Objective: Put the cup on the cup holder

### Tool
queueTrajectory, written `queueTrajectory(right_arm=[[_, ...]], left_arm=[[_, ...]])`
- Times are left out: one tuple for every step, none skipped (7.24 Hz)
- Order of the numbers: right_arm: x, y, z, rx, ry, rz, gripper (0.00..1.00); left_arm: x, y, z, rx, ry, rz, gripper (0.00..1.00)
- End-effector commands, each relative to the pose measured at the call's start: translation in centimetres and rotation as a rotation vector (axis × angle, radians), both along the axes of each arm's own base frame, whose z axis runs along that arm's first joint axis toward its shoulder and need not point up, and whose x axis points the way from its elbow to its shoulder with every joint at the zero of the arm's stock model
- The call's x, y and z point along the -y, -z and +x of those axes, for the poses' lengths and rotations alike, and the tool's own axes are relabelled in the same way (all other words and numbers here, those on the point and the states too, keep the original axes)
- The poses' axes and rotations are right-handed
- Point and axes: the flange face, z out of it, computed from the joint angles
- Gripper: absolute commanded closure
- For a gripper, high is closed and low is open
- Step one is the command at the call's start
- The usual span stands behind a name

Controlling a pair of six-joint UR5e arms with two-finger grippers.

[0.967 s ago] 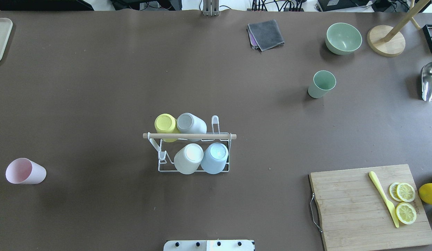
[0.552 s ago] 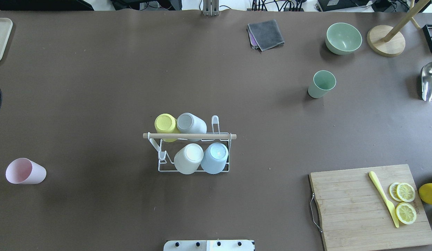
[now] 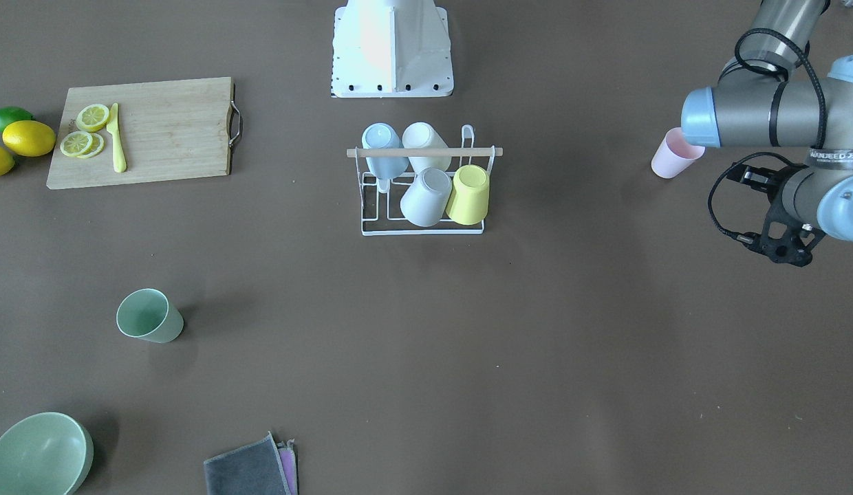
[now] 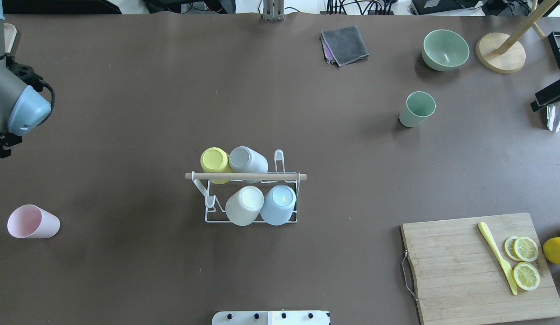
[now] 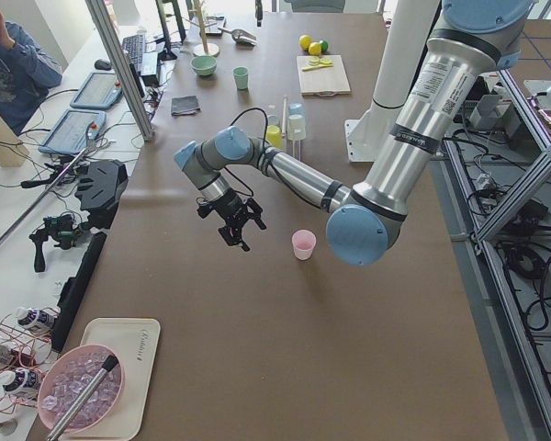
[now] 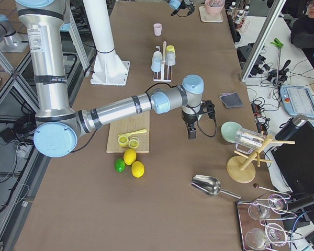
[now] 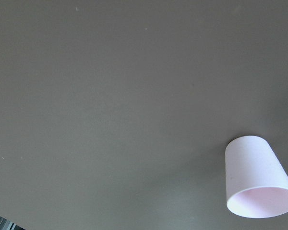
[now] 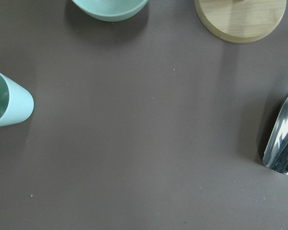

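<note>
While the cup holder [image 4: 248, 176] stands centrally, carrying four inverted cups [image 4: 244, 205], the pink cup [image 4: 33, 221] stands upright on the table [image 4: 126, 90], well apart, toward the robot's left. The left gripper [image 5: 239, 230] hangs near that cup. The right gripper [image 6: 191, 130] hangs between the green cup [image 4: 416, 109] and the scoop [image 4: 557, 113]. Both are open.

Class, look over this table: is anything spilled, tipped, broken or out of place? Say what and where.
Nothing is spilled or broken. Two cups stand loose, away from the rack: a pink cup toward the robot's left and a green cup toward its right. The other cups sit on the rack.
</note>
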Motion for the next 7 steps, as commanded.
queueTrajectory(right_arm=[[2.6, 4.6, -2.3, -0.008, 0.022, -0.063, 0.00], [2.9, 5.3, -4.0, -0.019, 0.048, -0.071, 0.00], [3.4, 4.6, -4.3, -0.025, 0.057, -0.081, 0.00], [5.1, 5.1, -5.5, -0.022, 0.066, -0.085, 0.00], [6.8, 5.9, -7.1, -0.021, 0.082, -0.082, 0.00], [8.4, 6.7, -8.7, -0.022, 0.090, -0.089, 0.00], [10.2, 7.1, -10.5, -0.026, 0.106, -0.101, 0.00]], left_arm=[[1.5, 2.3, 2.7, -0.021, -0.026, 0.016, 0.02], [1.6, 3.2, 3.3, -0.063, -0.013, 0.017, 0.02], [1.2, 3.6, 4.1, -0.093, -0.016, 0.008, 0.03], [0.0, 3.4, 6.2, -0.097, -0.048, -0.001, 0.02], [-1.0, 3.3, 8.1, -0.117, -0.068, -0.018, 0.03], [-2.0, 2.6, 8.9, -0.185, -0.083, -0.052, 0.02], [-2.6, 2.1, 8.9, -0.190, -0.115, -0.072, 0.03]])
